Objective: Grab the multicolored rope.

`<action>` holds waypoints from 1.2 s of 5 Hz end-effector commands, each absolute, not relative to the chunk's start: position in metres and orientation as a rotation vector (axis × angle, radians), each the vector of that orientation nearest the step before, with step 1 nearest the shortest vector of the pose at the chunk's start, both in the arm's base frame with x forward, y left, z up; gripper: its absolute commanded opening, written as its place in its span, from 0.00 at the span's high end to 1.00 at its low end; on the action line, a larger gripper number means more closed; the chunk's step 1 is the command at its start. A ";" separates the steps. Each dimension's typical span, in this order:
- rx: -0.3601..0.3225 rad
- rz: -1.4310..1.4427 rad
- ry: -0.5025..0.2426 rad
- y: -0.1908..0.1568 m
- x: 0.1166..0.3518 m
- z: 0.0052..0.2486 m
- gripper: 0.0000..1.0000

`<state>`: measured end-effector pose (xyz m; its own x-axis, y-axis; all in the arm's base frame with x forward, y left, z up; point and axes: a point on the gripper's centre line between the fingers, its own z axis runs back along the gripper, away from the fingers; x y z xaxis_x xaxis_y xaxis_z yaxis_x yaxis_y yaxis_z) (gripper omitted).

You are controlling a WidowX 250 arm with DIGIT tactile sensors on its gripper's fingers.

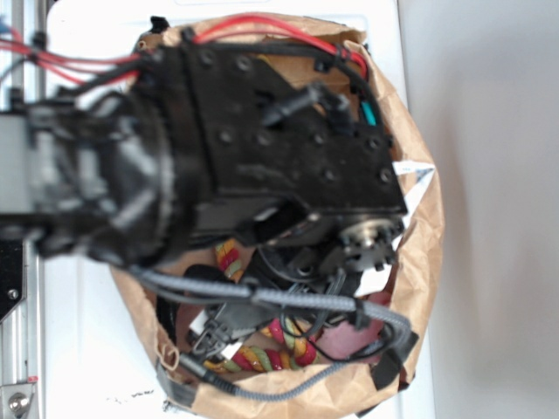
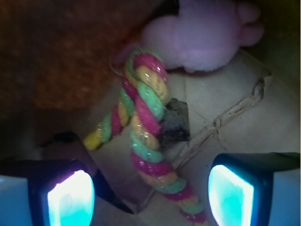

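The multicolored rope [image 2: 146, 136], twisted from red, yellow and pale green strands, is folded in a loop on the paper floor of a bag, one yellow tip lying at the left. Its longer leg runs down between my gripper's [image 2: 150, 200] two glowing pads [image 2: 70, 200], which stand wide apart, open, touching nothing. In the exterior view the arm covers most of the bag and only short bits of the rope [image 1: 262, 358] show beneath it; the gripper's fingers are hidden there.
A pink plush toy [image 2: 202, 35] lies just beyond the rope's loop. A dark patch [image 2: 175, 125] sits on the floor beside the rope. The brown paper bag's wall [image 1: 419, 262] rings the arm, with cables [image 1: 288, 301] draped across its opening.
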<state>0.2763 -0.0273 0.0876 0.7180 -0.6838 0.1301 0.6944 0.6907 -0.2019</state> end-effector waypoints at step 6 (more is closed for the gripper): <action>-0.402 -0.936 -0.033 -0.038 0.268 0.074 0.00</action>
